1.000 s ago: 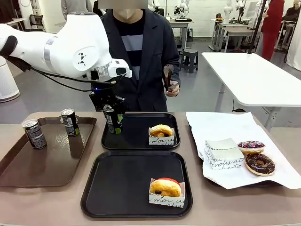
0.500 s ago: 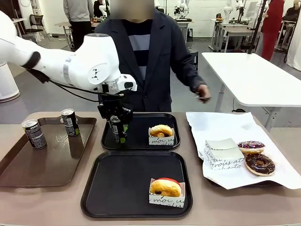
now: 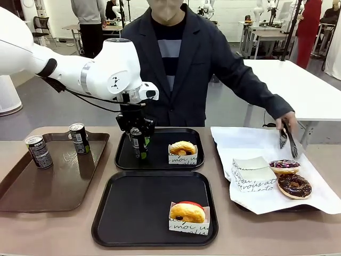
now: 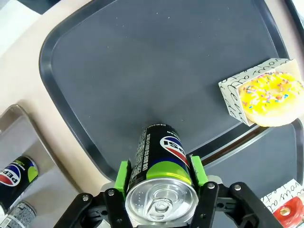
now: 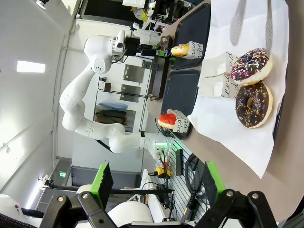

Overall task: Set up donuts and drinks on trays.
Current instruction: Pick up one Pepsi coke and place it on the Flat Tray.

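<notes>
Two black trays: far tray [image 3: 160, 160] and near tray [image 3: 133, 213], one behind the other at the table's centre.
Left gripper [image 3: 139, 140]: clamped on a black can [image 3: 139, 146]; green pads [image 4: 124, 172] press on both sides just below its silver top.
Held can position: upright over the left part of the far tray, left of the sleeved donut [image 3: 183, 149]; whether its base touches the tray floor cannot be told.
Near tray contents: one red-iced donut [image 3: 187, 212] in a sleeve, at the front right.
Brown tray [image 3: 53, 186]: at the left; first spare can [image 3: 39, 151] and second spare can [image 3: 79, 138] stand upright at its far end.
White paper [image 3: 240, 141]: at the right; carries a chocolate donut [image 3: 294, 185], a sprinkled donut [image 3: 284, 166] and an empty sleeve [image 3: 253, 173].
Person's hand [image 3: 287, 121]: holds tongs [image 3: 287, 140] over the paper's far part.
Right gripper [image 5: 156, 179]: fingers spread wide, nothing between them.
</notes>
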Available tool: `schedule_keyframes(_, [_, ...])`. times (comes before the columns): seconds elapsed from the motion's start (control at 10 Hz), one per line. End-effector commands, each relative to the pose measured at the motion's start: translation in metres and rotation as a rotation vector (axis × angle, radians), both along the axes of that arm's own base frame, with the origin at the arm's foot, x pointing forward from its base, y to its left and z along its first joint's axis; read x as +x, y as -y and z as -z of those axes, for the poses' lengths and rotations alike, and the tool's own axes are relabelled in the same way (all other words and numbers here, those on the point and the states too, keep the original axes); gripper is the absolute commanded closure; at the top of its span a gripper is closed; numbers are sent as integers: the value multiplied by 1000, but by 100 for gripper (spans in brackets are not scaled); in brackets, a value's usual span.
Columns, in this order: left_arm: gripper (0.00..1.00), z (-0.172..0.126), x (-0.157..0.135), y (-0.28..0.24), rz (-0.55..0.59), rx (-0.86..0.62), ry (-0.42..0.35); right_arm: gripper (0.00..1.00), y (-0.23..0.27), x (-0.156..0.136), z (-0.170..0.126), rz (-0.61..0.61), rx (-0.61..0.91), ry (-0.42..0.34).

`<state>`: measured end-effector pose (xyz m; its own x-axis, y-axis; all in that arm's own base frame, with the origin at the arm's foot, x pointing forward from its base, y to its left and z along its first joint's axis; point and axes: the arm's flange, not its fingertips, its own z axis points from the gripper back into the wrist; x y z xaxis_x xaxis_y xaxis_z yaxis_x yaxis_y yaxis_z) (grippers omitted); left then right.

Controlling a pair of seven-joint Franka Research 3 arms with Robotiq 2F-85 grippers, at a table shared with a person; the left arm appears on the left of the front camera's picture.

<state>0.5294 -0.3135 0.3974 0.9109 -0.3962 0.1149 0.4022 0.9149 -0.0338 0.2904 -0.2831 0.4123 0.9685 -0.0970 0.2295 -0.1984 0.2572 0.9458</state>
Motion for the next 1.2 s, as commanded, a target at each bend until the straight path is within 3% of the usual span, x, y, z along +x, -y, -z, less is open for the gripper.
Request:
schedule_keyframes(0.0, [39,1,5,4,-31,39,4,0,-1,0,0,-2,7,7])
schedule_keyframes(0.5, [39,10,7,4,-28,48,-24,0,-1,0,0,-2,7,7])
schedule_keyframes(0.6, [25,8,6,3,-30,42,-28,0,-1,0,0,-2,7,7])
schedule_keyframes(0.7, [19,4,4,3,-29,32,-23,0,-1,0,0,-2,7,7])
schedule_keyframes(0.8, [19,-2,0,2,-26,24,-19,0,-1,0,0,-2,7,7])
schedule_keyframes(0.9, [0,-13,-8,-2,-25,37,-6,0,-1,0,0,-2,7,7])
schedule_keyframes(1.0, [6,-21,-17,-8,-28,53,0,0,-1,0,0,-2,7,7])
schedule_keyframes(1.1, [0,-29,-24,-15,-34,61,10,0,-1,0,0,-2,7,7])
